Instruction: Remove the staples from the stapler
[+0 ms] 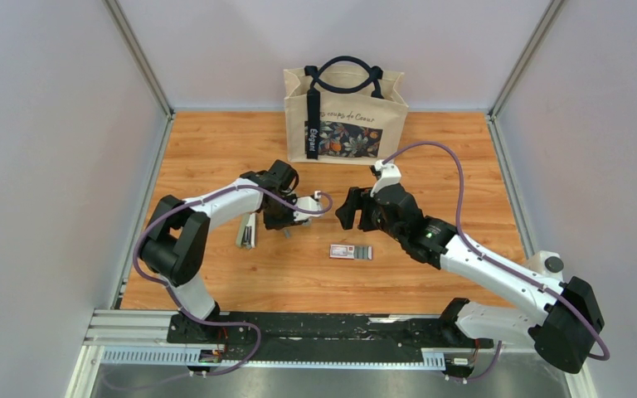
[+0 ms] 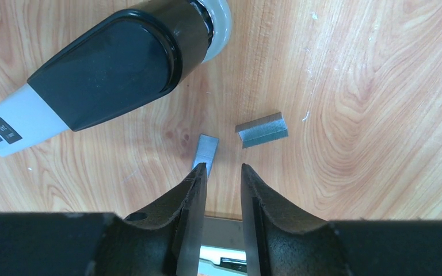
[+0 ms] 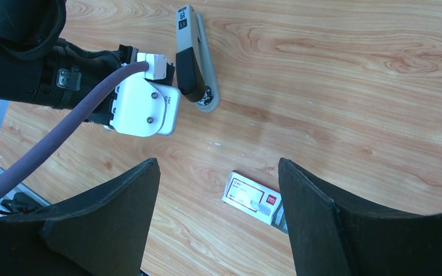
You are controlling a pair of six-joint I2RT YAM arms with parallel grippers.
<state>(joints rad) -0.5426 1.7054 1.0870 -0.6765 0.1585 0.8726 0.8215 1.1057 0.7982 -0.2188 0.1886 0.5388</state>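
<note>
At rear, tote bag (image 1: 344,124) tag (image 1: 312,134) reads "Elégant"; stapler (image 1: 246,231) label (image 2: 0,132) illegible.

Pale grey walls (image 1: 50,149) closed me in on three sides, metal posts (image 1: 139,58) at the far corners, wood-grain tabletop (image 1: 216,145) beneath me, aluminium rail (image 1: 133,336) along my near edge, canvas tote bag (image 1: 348,124) stood by the back wall, light soft and even.
</note>
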